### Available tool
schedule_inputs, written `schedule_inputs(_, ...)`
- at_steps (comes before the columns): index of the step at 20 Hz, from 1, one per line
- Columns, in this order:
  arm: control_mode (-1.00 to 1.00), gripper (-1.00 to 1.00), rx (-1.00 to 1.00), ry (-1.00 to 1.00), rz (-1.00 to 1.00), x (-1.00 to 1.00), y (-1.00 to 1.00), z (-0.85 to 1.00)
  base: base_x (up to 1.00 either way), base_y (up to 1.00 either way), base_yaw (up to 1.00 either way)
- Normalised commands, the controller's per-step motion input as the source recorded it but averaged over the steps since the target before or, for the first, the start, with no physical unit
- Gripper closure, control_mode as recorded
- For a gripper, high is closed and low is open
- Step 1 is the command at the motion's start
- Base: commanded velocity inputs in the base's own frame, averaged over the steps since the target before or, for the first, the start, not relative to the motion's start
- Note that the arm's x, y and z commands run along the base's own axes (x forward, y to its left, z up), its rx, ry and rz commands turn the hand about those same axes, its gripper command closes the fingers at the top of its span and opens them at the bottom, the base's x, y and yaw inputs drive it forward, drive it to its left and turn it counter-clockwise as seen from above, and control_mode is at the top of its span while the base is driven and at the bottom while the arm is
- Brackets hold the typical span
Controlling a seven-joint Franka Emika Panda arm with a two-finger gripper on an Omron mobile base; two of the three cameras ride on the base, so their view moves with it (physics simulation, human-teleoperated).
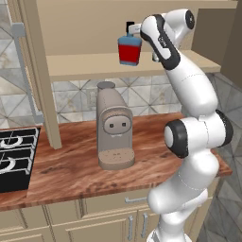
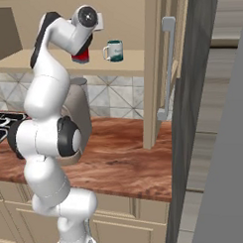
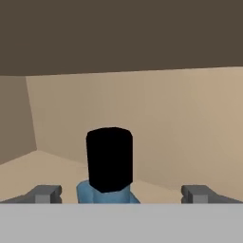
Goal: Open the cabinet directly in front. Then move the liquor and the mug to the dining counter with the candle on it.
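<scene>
Gripper (image 3: 121, 193) is hovering with its jaws spread wide on either side of the liquor (image 1: 129, 49), apparently lining up a grasp without touching it. That bottle is standing upright on the shelf of the opened cabinet (image 1: 94, 64), with the mug (image 2: 113, 50) sitting nearby.

Liquor (image 2: 80, 57) mostly masked by the arm in right base view, only a red corner shows. Hand view: bottle's lower body cut off at 6 o'clock, black cap and blue shoulders visible. Mug (image 1: 155, 57) nearly all behind the arm in left base view. Stove (image 1: 14, 156) cropped at 9 o'clock.
</scene>
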Motion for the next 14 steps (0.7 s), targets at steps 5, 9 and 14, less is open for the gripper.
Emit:
schedule_inputs(5,-1.00,-1.00,-0.02,0.00,0.00,0.00,0.01,-0.07,0.00,0.00,0.00)
schedule_inputs(9,-1.00,-1.00,-0.01,0.00,0.00,0.09,0.01,0.00,0.00,0.00,0.00)
schedule_inputs(14,-1.00,-1.00,0.00,0.00,0.00,0.20,0.00,-0.01,0.00,0.00,0.00)
